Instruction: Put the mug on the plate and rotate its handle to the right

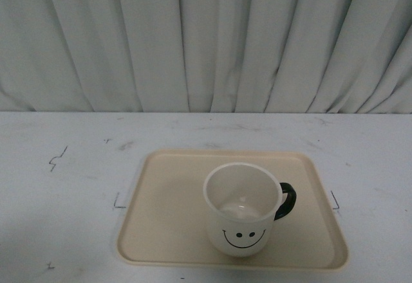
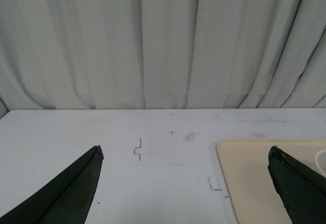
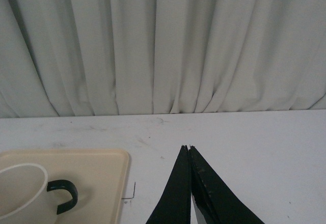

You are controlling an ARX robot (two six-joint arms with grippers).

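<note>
Mug [image 1: 243, 211] sat nearest the front camera, upright on the plate [image 1: 167, 225], right of the plate's centre and toward its near edge. White body, smiley face [image 1: 244, 237] turned to the camera, inside looked empty. Handle [image 1: 286, 200] was black and stuck out to the right side in the front view. Plate was beige, rectangular with rounded corners and a low rim, lying flat on the white table [image 1: 58, 199]. Small dark bracket marks sat on the table just beside the plate's left and right edges, plus a squiggle mark [image 1: 58, 159] further left. Pleated pale curtain [image 1: 206, 38] ran behind the table.

Neither arm showed in the front view.

Left wrist view: left gripper [image 2: 186, 155] had its two black fingers [image 2: 76, 193] spread wide apart, nothing between them, held above bare table. Plate corner [image 2: 244, 168] showed near one finger, with a sliver of the mug rim at the frame edge.

Right wrist view: right gripper [image 3: 189, 147] had its fingertips [image 3: 179, 183] pressed together, nothing gripped, over bare table beside the plate [image 3: 102, 168]. Mug [image 3: 20, 193] and its handle [image 3: 63, 193] were visible on the plate, apart from the gripper, handle pointing toward the gripper's side.
</note>
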